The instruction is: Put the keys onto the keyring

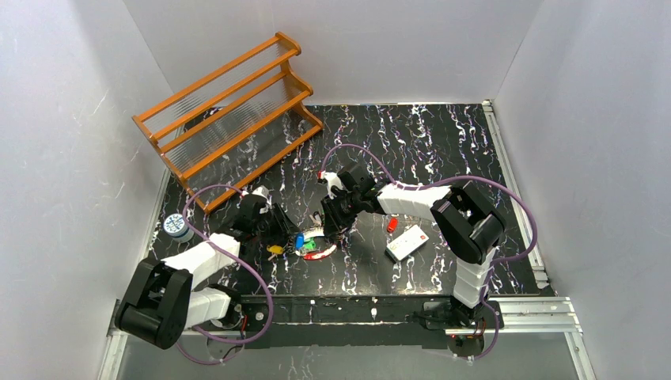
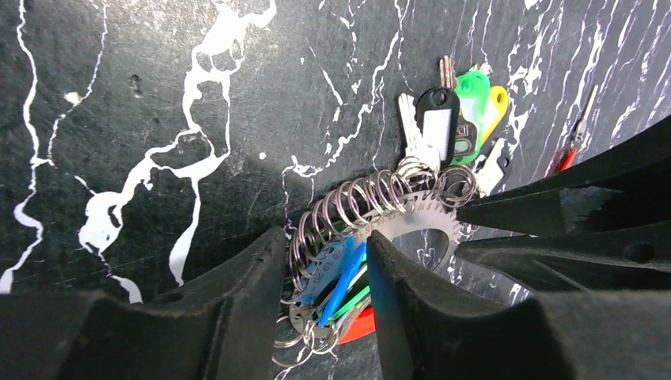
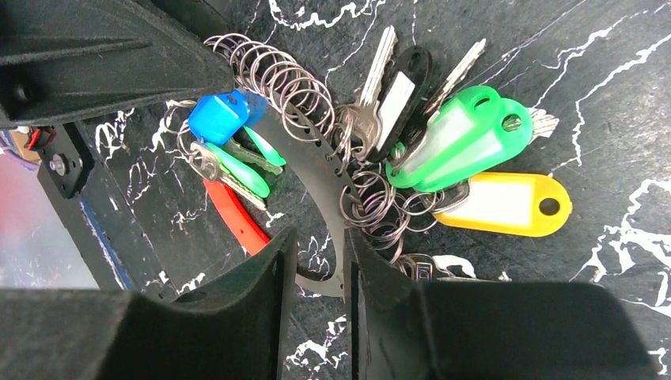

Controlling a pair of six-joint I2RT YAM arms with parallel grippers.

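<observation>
On the black marbled table (image 1: 443, 150), my right gripper (image 3: 320, 247) clamps the keyring (image 3: 310, 172); the left gripper (image 2: 324, 249) straddles its blue-tagged keys (image 2: 340, 275), grip unclear to me.

One keyring (image 3: 316, 198), strung with many small wire rings (image 3: 277, 75). One loose red key (image 1: 392, 225). Two yellow tags (image 3: 502, 204), one black tag (image 3: 399, 91). One box (image 1: 407, 241), one rack (image 1: 229, 119), one jar (image 1: 177, 228).

Black marbled table (image 1: 443, 142) — on it rack (image 1: 229, 111), white box (image 1: 407, 242), red key (image 1: 392, 225), keyring (image 2: 419, 209).
</observation>
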